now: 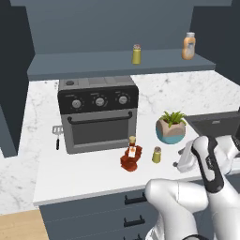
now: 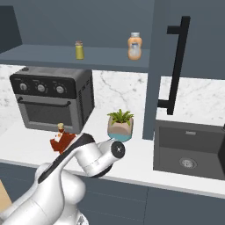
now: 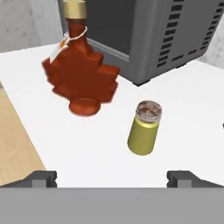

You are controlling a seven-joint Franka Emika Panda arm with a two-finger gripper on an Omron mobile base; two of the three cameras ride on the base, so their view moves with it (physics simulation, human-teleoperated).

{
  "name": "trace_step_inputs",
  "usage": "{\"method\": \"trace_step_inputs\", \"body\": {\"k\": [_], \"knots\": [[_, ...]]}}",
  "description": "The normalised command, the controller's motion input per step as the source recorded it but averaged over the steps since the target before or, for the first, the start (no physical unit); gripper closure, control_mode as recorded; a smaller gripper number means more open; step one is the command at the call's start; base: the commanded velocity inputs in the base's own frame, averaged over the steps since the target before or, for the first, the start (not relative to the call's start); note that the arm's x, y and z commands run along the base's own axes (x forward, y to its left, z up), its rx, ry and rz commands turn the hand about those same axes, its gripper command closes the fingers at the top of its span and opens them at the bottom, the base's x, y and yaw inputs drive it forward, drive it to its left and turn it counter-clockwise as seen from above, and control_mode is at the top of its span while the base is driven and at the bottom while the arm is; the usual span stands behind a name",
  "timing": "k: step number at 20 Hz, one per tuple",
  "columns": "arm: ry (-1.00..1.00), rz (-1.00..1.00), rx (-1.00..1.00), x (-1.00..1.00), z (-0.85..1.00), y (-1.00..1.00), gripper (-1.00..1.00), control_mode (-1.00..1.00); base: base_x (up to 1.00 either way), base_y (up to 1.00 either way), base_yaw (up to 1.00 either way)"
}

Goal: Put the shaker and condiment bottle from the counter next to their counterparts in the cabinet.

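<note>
Yellow-green and small, the shaker (image 3: pixel 145 130) stands upright on the white marble tabletop (image 3: pixel 183 109), just beside the bottle (image 3: pixel 82 78) and in front of the toaster oven (image 1: pixel 98 112); the two are close but apart; the end effector (image 3: pixel 112 177) is off to the right of them with its tips spread as wide as they go and nothing between them.

Judged by looks, the shaker is light, rigid and smooth-walled; a round body like this can roll or twist out of a loose pinch, so the hold belongs across the middle of the cylinder, below the cap, with the fingers square to its sides; it is narrow enough to tip if nudged off-centre.

The bottle looks like hard glass, heavier and breakable; its body is flat, lobed and leaf-shaped, awkward across the wide face; the thin neck under the tan cap, or the flat faces pinched front to back, seem the safer places.

On the cabinet (image 1: pixel 117 65) shelf stand the second shaker (image 1: pixel 136 54) and the orange bottle (image 1: pixel 188 46), well apart, with room beside each.
</note>
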Motion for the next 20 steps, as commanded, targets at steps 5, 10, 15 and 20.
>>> {"method": "trace_step_inputs", "body": {"k": [5,10,15,20], "knots": [[0.0,0.0,0.06,0.0,0.0,-0.1,-1.0,-1.0,0.0,0.0,0.0],[0.0,0.0,0.06,0.15,0.0,-0.03,-1.0,-1.0,0.0,0.0,0.0],[0.0,0.0,0.03,0.5,0.0,0.0,-1.0,-1.0,0.0,0.0,0.0],[0.0,0.01,0.01,0.33,-0.04,-0.02,-1.0,-1.0,0.0,0.0,0.0]]}}
